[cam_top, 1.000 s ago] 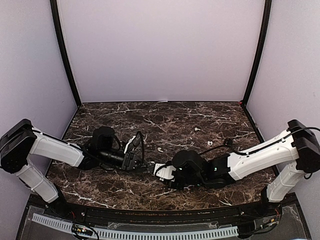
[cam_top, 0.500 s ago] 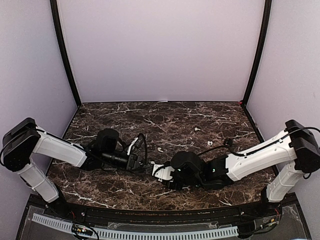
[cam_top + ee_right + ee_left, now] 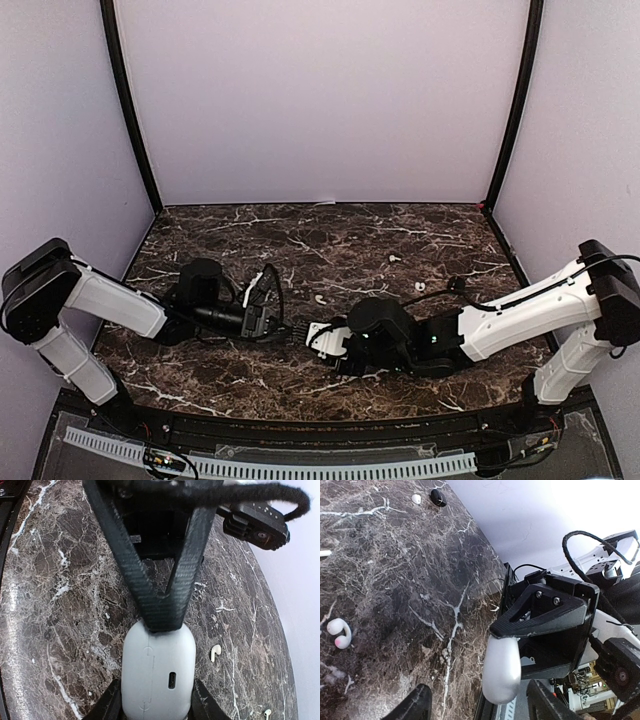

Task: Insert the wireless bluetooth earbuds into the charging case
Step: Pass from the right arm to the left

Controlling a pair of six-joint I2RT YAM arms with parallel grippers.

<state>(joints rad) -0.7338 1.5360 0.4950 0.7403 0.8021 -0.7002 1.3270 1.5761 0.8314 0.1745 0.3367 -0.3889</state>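
The wireless bluetooth earbuds lay loose on the dark marble table, none of them in the charging case. From where I stood at the near edge, three showed as small white specks. One lay just beyond the case at about 12 o'clock from it, and the other two were farther off toward 1 and 2 o'clock, well apart from each other. In the left wrist view the nearest lay on the stone at 9 o'clock, and it seemed to have a pinkish spot on it.

The case was a little toward 6 o'clock from the middle of the table, where the two arms met. The right gripper was clamped on it, a finger pressed to each long side, and the rounded white shell stuck out past the fingertips with its charging port facing the right wrist camera. I could not tell whether the lid was up or down.

The left gripper reached in from 9 o'clock with its jaws apart. The free end of the case sat between its fingers, and stone showed through the gap on one side. From the right wrist, one black finger came down to the case's far end at 12 o'clock and appeared to touch it.
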